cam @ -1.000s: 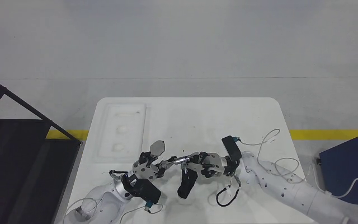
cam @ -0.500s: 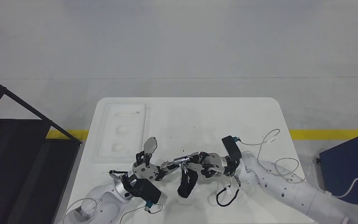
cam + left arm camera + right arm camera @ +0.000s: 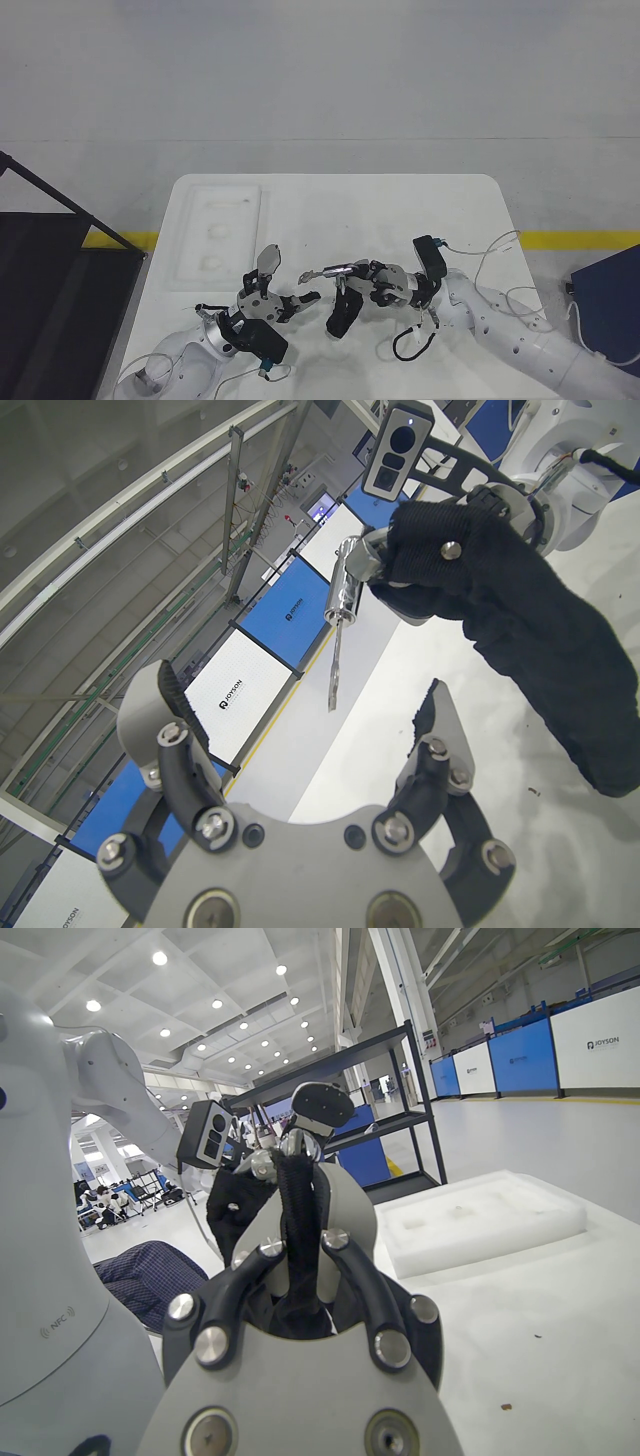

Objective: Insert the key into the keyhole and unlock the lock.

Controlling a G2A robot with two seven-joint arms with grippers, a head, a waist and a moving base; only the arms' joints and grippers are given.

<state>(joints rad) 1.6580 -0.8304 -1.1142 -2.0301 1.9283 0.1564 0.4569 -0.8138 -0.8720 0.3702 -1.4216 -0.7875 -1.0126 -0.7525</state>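
Note:
A silver cylinder lock (image 3: 344,592) is held off the table in my right gripper (image 3: 347,276), which is shut on it. A thin key (image 3: 333,680) sticks out of the lock's end towards my left gripper (image 3: 300,685). That gripper is open, and the key's free end hangs just beyond its fingertips without touching them. From above, the left gripper (image 3: 288,278) stands left of the lock (image 3: 335,270), with a small gap between them. Black fabric (image 3: 505,615) is pinched between the right fingers and hangs down. In the right wrist view, the right gripper (image 3: 290,1153) closes around black fabric and bright metal (image 3: 262,1163).
A white foam tray (image 3: 215,235) with shallow recesses lies at the table's back left, also seen as the foam tray (image 3: 480,1228). A looped black cable (image 3: 408,345) lies under the right arm. The white table (image 3: 400,215) is bare behind the grippers.
My left gripper's fingers have spread wider. The right gripper has shifted right with the lock and key, opening a gap to the left gripper.

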